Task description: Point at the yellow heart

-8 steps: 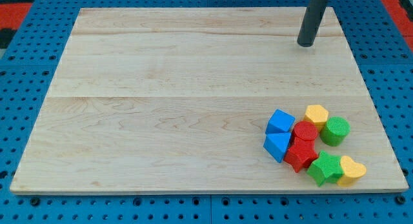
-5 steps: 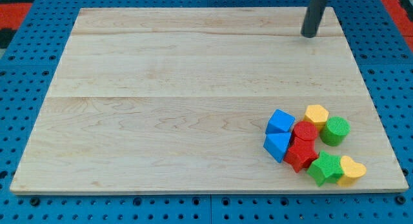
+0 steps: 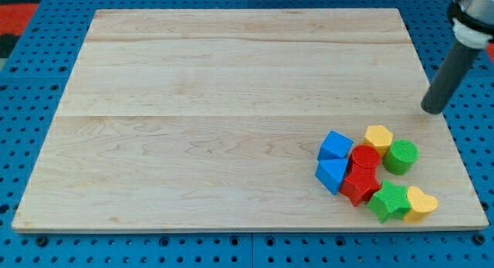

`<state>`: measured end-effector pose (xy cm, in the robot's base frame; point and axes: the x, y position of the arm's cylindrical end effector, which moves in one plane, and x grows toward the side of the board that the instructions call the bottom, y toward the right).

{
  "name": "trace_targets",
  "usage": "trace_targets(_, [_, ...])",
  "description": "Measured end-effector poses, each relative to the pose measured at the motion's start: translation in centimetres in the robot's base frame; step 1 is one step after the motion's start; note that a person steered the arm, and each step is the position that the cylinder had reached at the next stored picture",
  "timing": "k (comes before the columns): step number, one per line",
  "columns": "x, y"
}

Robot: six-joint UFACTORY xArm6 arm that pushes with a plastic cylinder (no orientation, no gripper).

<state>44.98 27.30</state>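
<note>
Tip of mine, clawless, stood low, far beyond the near-right yellow heart, clear of the cluster.

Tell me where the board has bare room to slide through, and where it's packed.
Bare: everything to the view's left of the blue blocks, and the whole top half. My tip stands near the right edge, beyond the green cylinder, touching nothing. Packed: the bottom-right corner, where blue, red, green and yellow blocks huddle, the yellow heart at the cluster's bottom right.
</note>
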Motion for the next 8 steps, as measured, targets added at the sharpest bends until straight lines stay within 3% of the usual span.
trace_targets(4, [15.7,1.1])
trace_targets(5, [16.8,-0.1])
trace_targets(8, [12.2,-16.1])
